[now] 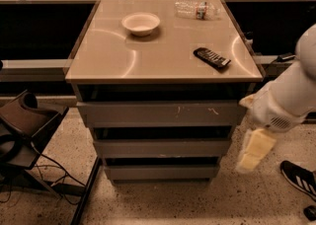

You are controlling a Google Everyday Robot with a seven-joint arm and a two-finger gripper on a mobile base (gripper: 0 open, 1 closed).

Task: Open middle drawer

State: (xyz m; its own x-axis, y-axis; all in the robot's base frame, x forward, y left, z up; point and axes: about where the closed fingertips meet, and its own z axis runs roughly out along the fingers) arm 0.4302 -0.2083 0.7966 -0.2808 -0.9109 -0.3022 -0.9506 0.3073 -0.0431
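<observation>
A grey cabinet with three drawer fronts stands under a beige counter top (pixel 163 51). The top front (pixel 160 113) is the largest and has pale scratch marks. The middle drawer (pixel 162 147) is a plain grey front below it, and looks closed. The narrowest front (pixel 162 172) is at the bottom. My gripper (pixel 253 151) hangs from the white arm (pixel 289 98) to the right of the cabinet, at about the middle drawer's height, apart from it.
On the counter lie a white bowl (pixel 140 23), a black remote-like object (pixel 212 57) and a clear plastic bottle (pixel 196 9). A dark chair (pixel 22 130) with cables stands on the floor at left. A person's shoe (pixel 298 178) is at the lower right.
</observation>
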